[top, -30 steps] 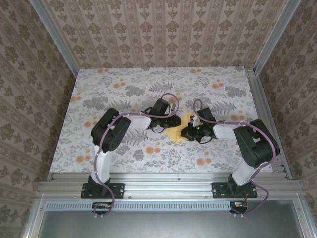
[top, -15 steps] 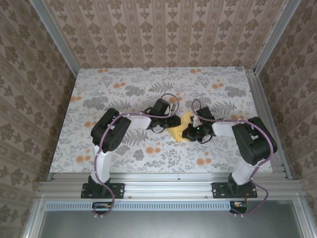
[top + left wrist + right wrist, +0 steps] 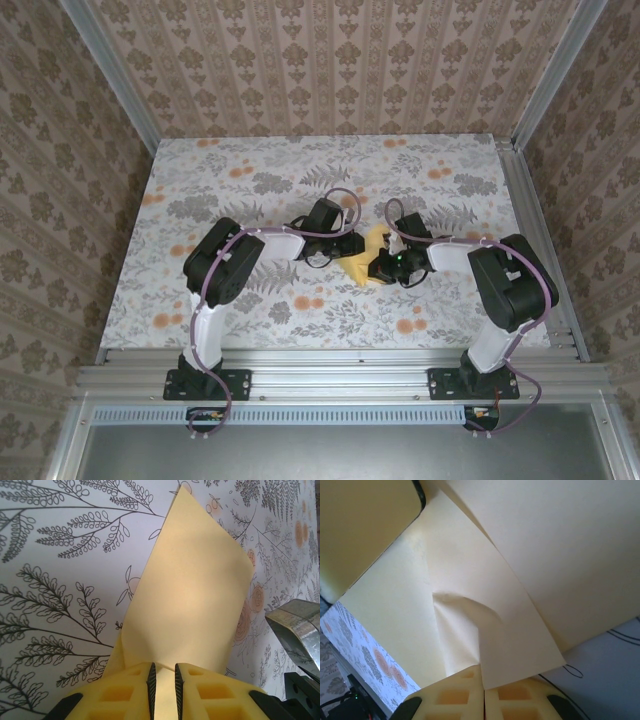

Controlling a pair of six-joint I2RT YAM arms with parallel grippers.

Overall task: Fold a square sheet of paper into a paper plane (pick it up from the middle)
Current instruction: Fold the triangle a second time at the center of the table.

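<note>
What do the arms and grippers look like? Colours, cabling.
Left arm and right arm: black joint housings, white links, purple cables looped alongside. Left gripper and right gripper: yellow fingers with square recessed pockets; black inner strips on the left's. Green light at right wrist.

Table covering [image 3: 250, 170]: flat, pale, printed with grey ferns [image 3: 60, 535] and orange flowers [image 3: 256, 599] (the flowers lie in scattered groups). Enclosure walls [image 3: 330, 60]: beige damask wallpaper on three sides. Aluminium corner posts [image 3: 108, 68] rise from the far corners. An aluminium rail [image 3: 340, 378] spans the near edge, and a grey panel [image 3: 340, 450] lies nearer than it.
</note>
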